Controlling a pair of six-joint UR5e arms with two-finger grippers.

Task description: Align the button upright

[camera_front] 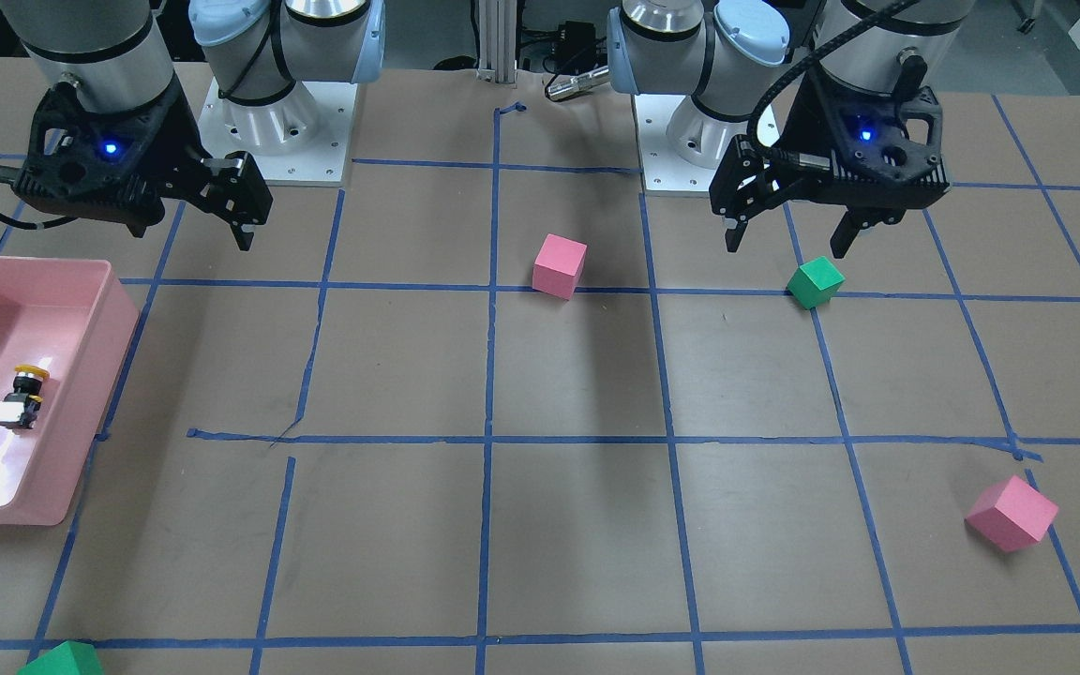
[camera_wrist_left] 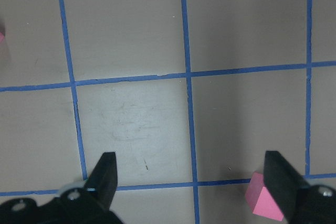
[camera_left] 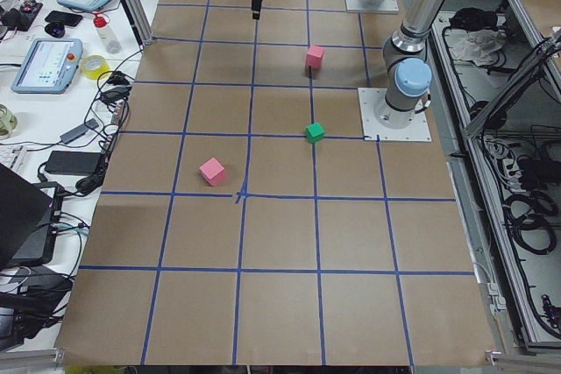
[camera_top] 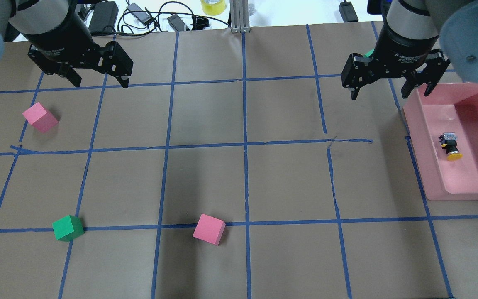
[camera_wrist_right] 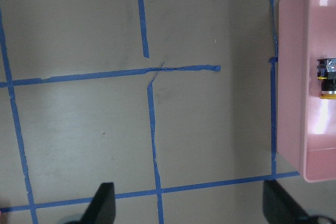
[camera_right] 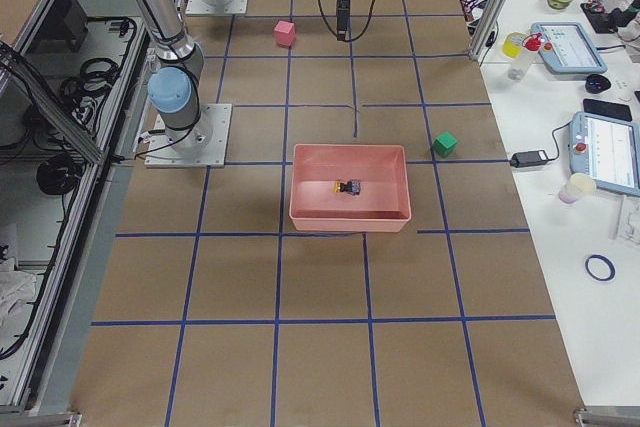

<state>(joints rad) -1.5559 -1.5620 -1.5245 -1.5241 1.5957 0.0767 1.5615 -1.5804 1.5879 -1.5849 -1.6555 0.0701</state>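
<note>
Status, left to right on overhead: left tool (camera_top: 100,81) is up off the desk (camera_top: 206,124), jaws spread wide, nothing in them. Its wrist view shows only taped desk between the fingers (camera_wrist_left: 105,174), with a pink cube (camera_top: 40,117) peeking in by one finger. Green cube (camera_top: 68,228) sits on a tape line nearer the robot, well apart from the tool. Second pink cube (camera_top: 209,229) is near mid-desk, also touching a tape line. Right tool (camera_top: 390,93) hangs above the desk, jaws likewise wide open and empty, just beside the pink bin (camera_top: 419,145) at its far corner and not over the button. Button (camera_top: 450,147) is inside the bin, on the bin floor, lying on its side, not upright: yellow cap points toward the robot, whitish base away from it. It sits clear of the bin walls, with nothing touching it. Right wrist view catches the button (camera_wrist_right: 326,78) at its right edge, well off from the fingers.
</note>
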